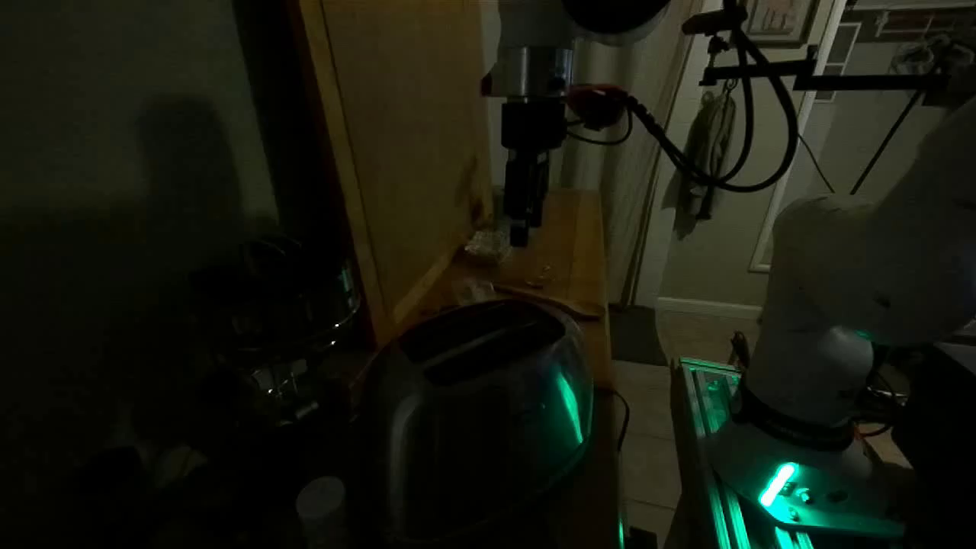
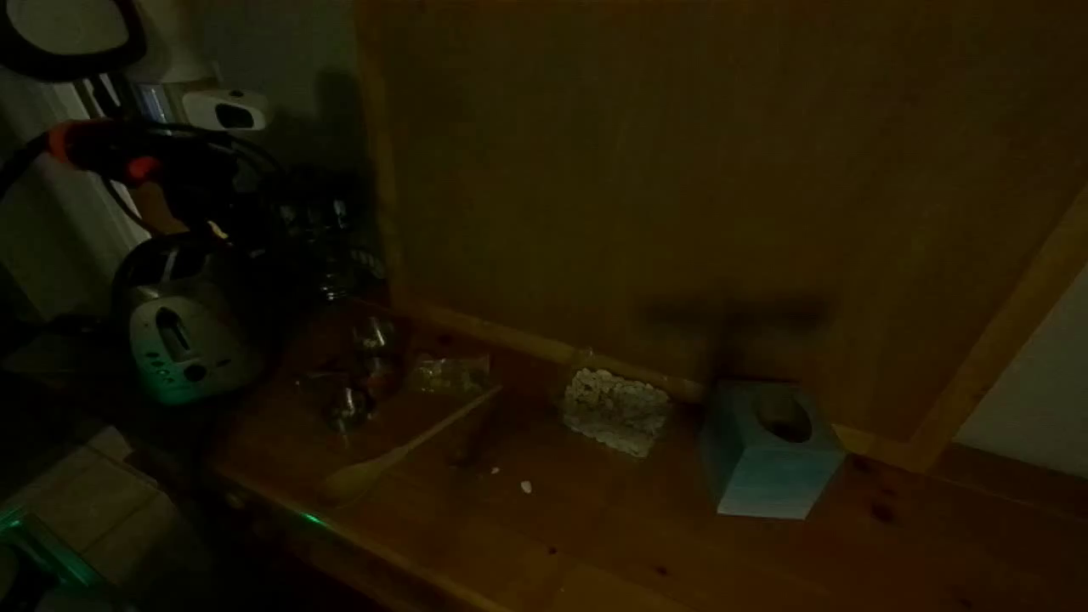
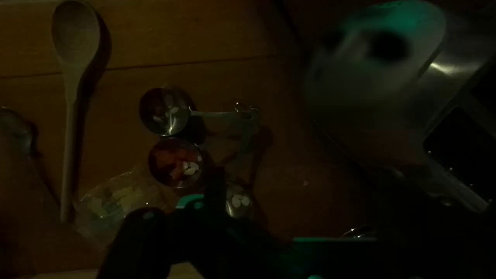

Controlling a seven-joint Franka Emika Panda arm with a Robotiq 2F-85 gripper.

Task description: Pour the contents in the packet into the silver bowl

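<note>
Where one long edge of the table (image 2: 612,544) meets the tall wooden board (image 2: 722,170), I see the pale packet (image 2: 620,418) lying, whitish pieces (image 2: 595,393) inside, near a bluish tissue box (image 2: 769,472). Closer to the toaster (image 1: 488,427), silver measuring cups (image 3: 155,106) hold a few pale bits (image 3: 190,168), and a wooden spoon (image 3: 72,102) points its head toward the opposite edge. The claw (image 1: 526,231) hangs above the table, pointing down; it's too dark to tell whether its fingers (image 1: 519,232) are parted or together.
</note>
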